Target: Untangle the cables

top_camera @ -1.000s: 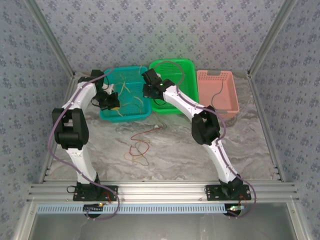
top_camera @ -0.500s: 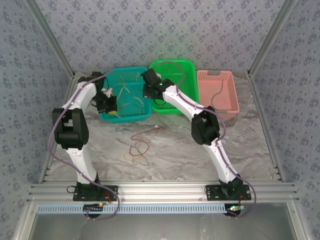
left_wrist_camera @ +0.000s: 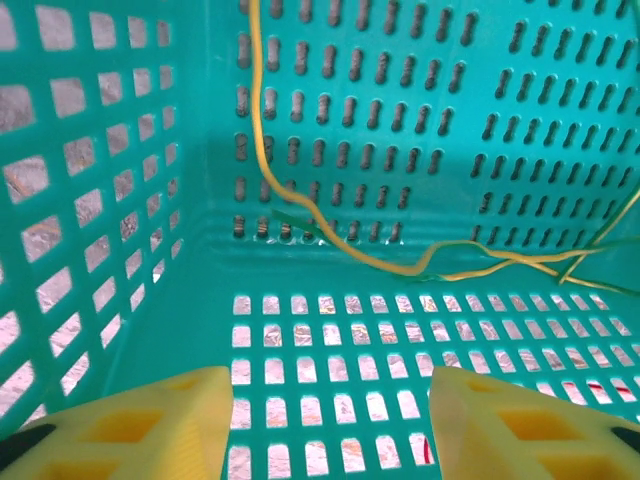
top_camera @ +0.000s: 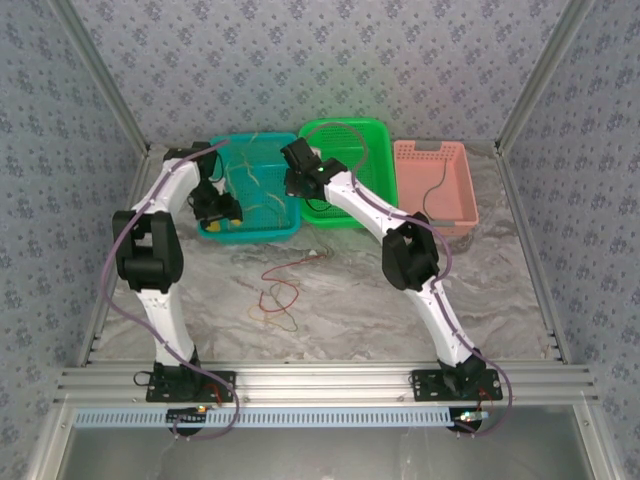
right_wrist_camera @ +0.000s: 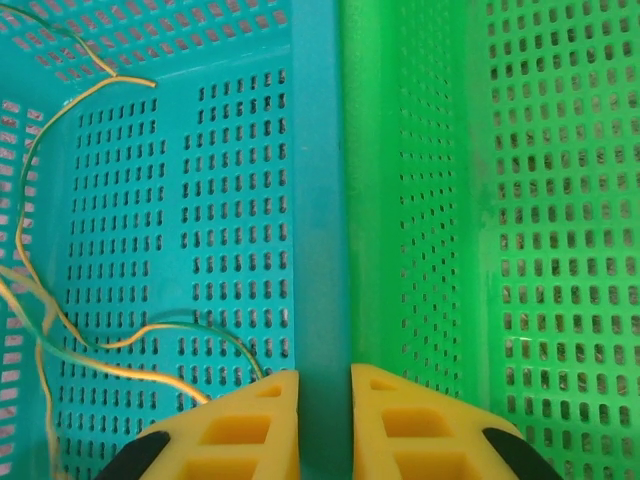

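Left jaws let go inside the teal basket.
The left jaws, shut a second ago, now stand apart and empty above the basket floor, with the yellow cable draped on the wall ahead. The right jaws stay clamped on the wall between the teal and the green basket. Red-brown cables lie on the surface, and a black cable lies in the pink basket.

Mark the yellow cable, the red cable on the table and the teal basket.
yellow cable (left_wrist_camera: 253, 60), left wrist view, upright stretch.
red cable (top_camera: 290, 264), top view, upper strand.
teal basket (right_wrist_camera: 318, 200), right wrist view, side rim.
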### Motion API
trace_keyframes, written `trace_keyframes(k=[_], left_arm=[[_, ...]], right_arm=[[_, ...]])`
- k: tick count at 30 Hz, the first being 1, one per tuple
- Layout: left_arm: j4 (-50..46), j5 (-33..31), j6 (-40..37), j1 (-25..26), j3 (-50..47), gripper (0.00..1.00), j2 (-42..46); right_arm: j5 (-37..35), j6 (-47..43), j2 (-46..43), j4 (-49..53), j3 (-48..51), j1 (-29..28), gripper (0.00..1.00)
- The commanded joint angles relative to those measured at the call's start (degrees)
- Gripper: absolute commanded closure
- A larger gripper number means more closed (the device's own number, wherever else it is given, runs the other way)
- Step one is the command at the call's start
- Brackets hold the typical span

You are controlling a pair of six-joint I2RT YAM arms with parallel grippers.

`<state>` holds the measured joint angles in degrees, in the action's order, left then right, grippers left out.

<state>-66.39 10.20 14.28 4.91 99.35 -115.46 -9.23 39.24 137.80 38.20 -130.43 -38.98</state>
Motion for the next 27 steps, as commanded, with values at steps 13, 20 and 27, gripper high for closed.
trace_keyframes(k=[13, 20, 27], left_arm=[[-0.99, -2.51, 4.14, -0.4, 5.79, 0.42, 13.72], [3.14, -0.28, 7.65, -0.25, 1.41, 0.41, 21.5], [10.25, 4.12, 18.56, 1.6, -18.47, 0.44, 36.6]], right_arm=[[-4.1, -1.4, -3.85, 1.32, 3.85, -0.14, 0.59], [-5.19, -2.71, -8.47, -0.67, 6.13, -0.82, 0.52], [-8.91, -7.0, -18.7, -3.45, 13.53, -2.73, 0.51]])
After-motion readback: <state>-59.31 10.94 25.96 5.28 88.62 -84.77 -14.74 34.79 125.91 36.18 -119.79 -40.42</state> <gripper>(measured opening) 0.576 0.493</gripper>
